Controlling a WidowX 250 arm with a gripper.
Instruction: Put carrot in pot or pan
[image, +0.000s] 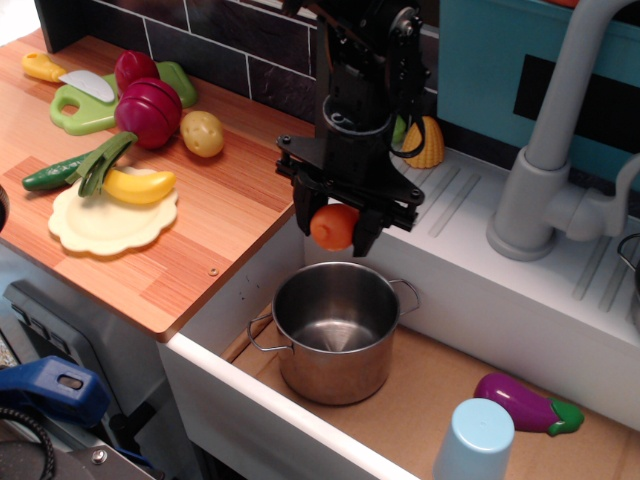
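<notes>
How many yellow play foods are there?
3: a banana on the plate, a potato beside the onion, corn behind the arm. Others may be hidden.

The gripper (336, 228) hangs just above the far rim of the pot (335, 331), its jaws closed on the carrot (334, 226), whose orange body shows between them. The pot stands upright and empty in the sink (440, 400), left of an eggplant (527, 403) and a blue cup (474, 440). Corn (426, 143) lies behind the arm on the white ledge. On the table (210, 215) to the left lie a potato (202, 133), a red onion (150, 111) and a banana (138, 186) on a plate (95, 228). A grey faucet (555, 150) rises at right.
</notes>
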